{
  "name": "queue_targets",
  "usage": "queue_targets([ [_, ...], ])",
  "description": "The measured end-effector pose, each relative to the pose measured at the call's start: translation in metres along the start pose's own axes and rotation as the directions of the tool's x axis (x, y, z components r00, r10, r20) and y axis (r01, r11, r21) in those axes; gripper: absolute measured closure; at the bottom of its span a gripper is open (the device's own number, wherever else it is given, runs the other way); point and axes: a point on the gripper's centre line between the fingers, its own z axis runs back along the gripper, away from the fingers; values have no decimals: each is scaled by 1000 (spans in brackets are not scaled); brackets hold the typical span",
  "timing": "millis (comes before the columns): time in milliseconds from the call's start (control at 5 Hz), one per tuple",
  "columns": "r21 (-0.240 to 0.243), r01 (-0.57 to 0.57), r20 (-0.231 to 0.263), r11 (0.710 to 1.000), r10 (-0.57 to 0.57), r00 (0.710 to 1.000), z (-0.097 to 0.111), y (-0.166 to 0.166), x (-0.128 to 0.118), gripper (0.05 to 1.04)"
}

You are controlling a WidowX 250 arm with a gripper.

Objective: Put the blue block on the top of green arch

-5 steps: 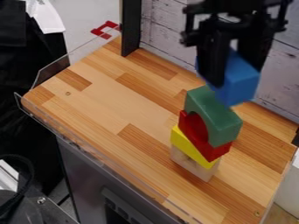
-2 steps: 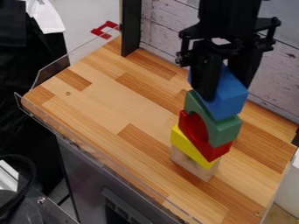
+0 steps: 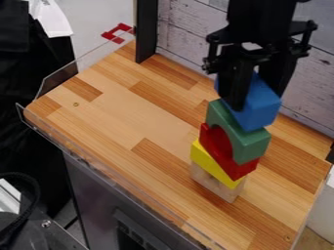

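Slightly shifted, block [image 3: 263, 108] is clamped between fingers [image 3: 236, 88], leaving its base free for the arch [image 3: 251, 144] below them.

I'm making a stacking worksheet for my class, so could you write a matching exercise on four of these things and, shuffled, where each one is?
1. Blue block
2. Green arch
3. Yellow block
4. Bare-wood block

A. Directly below the red block
B. At the bottom of the stack
C. Held in the gripper
D. Directly above the red block

Pairs: 1-C, 2-D, 3-A, 4-B
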Motion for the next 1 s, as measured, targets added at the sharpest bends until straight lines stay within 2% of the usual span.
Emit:
queue_targets([
  [200, 8, -1, -8, 1000, 1, 1000, 0, 1, -1, 526],
  [400, 10, -4, -33, 1000, 5, 999, 1, 2, -5, 451],
  [600, 4, -14, -54, 1000, 14, 998, 2, 1, -6, 156],
  [800, 4, -18, -52, 1000, 18, 998, 2, 1, -5, 81],
  [1000, 11, -23, -46, 1000, 23, 999, 2, 2, -3, 84],
])
